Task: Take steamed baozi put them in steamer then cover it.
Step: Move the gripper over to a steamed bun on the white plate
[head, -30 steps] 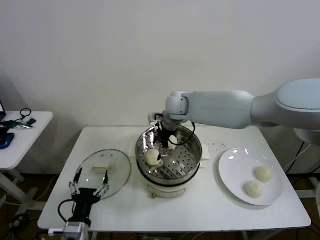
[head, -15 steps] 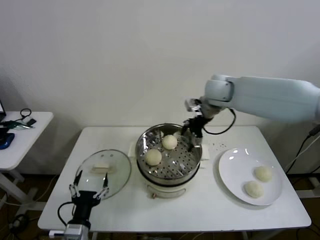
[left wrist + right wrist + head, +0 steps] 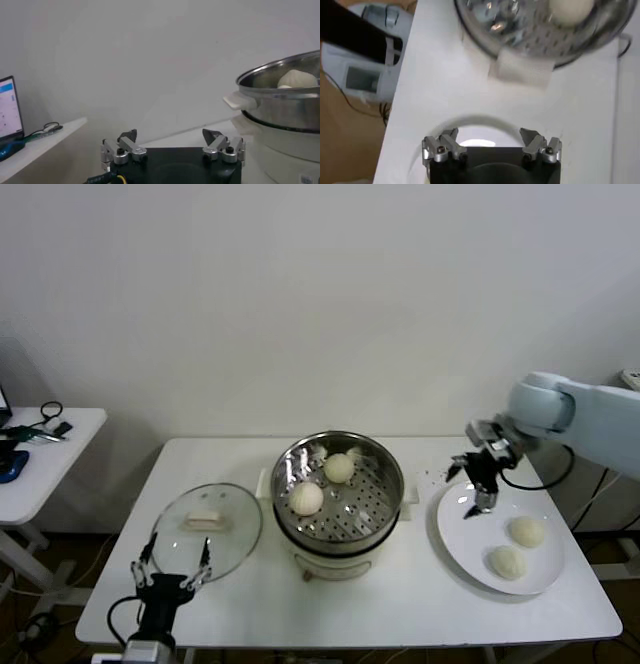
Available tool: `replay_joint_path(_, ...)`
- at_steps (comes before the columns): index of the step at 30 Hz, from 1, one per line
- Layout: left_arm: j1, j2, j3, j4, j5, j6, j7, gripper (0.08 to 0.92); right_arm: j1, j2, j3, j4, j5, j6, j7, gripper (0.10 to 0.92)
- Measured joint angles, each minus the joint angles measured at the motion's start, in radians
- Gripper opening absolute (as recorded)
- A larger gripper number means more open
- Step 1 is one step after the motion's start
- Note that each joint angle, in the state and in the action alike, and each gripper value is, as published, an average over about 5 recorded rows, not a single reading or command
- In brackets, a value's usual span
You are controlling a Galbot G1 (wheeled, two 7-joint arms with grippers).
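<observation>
In the head view, two cream-white domed baozi [image 3: 323, 483] are seen on the perforated tray of the round shiny stainless-steel steamer [image 3: 338, 489], and two more [image 3: 517, 547] lie on the large white plate [image 3: 457, 524]. The right gripper [image 3: 480, 484] is held empty and spread wide above the plate's inner edge; it should be lowered squarely over the nearer bun and closed gently. Half a second ago it was at the steamer's rim. The left gripper [image 3: 168, 575] is parked, open, by the flat glass lid [image 3: 210, 529].

In the left wrist view, open empty fingers [image 3: 123, 148] face the wall, with the steamer off to the right.

In the right wrist view, parted fingers [image 3: 441, 146] are seen over the plate.
</observation>
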Motion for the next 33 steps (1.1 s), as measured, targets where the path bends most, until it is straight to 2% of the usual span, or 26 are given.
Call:
replay_joint_path(7,0.01,-0.01,0.001,0.0,0.012,0.001,-0.002,0.823,-0.198,-0.058,0.131,-0.046,-0.151,0.034,-0.008,0.823)
replay_joint_path(15,0.013,-0.015,-0.005,0.008,0.019,0.002,-0.006,0.823,-0.358,-0.059,0.236,-0.129,-0.257,0.054,-0.019,0.823)
replay_joint_path(33,-0.004,-0.018,-0.004,0.03,0.033,0.006,-0.01,0.823,-0.488,0.004,0.324,-0.235,-0.318,0.074,-0.021,0.823)
